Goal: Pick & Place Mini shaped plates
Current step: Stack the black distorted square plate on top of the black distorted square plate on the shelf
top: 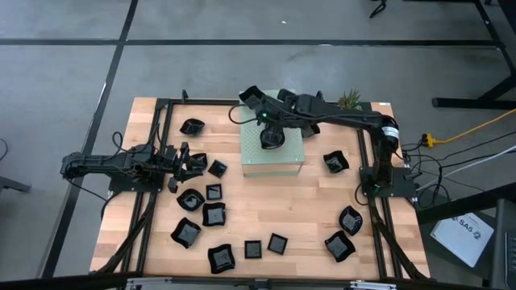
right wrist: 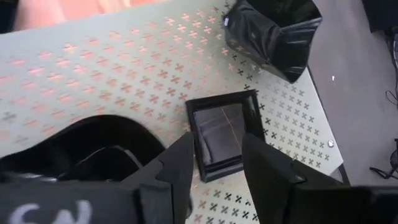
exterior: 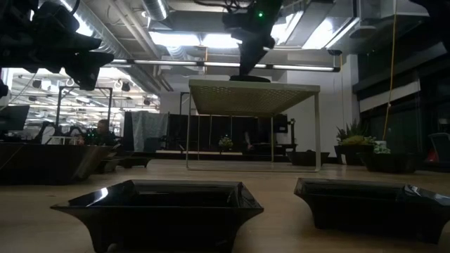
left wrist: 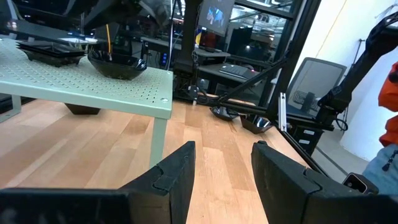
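Observation:
Several glossy black mini plates lie on the wooden table, such as a square one and a wavy one. On the pale green perforated box a square plate lies flat. A rounder plate rests beside it, and another sits at the box's corner. My right gripper hovers open just above the square plate, its fingers to either side and clear of it. My left gripper waits open and level at the table's left, with nothing between its fingers.
Loose plates crowd the table's near left and near middle, with a few at the right. A small spiky plant stands at the far edge. Black frame rails run along both sides. A person's orange sleeve shows beyond the table.

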Controlling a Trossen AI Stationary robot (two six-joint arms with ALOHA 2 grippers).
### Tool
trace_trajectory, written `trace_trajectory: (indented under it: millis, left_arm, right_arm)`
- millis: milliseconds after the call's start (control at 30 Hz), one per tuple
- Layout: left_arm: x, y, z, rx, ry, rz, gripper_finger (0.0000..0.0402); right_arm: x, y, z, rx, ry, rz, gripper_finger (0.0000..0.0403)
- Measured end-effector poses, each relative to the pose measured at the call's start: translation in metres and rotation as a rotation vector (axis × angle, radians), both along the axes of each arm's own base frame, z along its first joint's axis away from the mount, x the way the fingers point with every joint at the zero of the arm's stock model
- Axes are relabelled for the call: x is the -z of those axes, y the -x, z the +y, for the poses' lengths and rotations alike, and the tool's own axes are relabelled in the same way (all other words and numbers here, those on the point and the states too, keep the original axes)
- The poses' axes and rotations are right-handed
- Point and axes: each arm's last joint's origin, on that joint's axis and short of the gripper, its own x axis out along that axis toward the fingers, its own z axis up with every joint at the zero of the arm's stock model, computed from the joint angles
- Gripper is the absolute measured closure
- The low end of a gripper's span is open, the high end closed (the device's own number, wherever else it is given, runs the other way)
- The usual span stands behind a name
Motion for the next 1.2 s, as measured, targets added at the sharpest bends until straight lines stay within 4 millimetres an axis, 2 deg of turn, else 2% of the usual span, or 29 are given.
trace_trajectory:
  millis: [233, 967, 1200]
  left_arm:
    - [0.000, 0.000, 0.000, 0.000, 0.000, 0.000, 0.0249]
    - [0.000, 0.000, 0.000, 0.000, 0.000, 0.000, 0.0249]
    - [0.000, 0.000, 0.000, 0.000, 0.000, 0.000, 0.0249]
  right_arm:
    - [-0.006, 0.002, 0.015, -0.036, 0.002, -0.008, 0.0267]
    - [-0.007, -0.004, 0.087, -0.218, -0.008, -0.006, 0.0267]
    - [-0.010, 0.001, 0.127, -0.270, -0.074, -0.038, 0.0267]
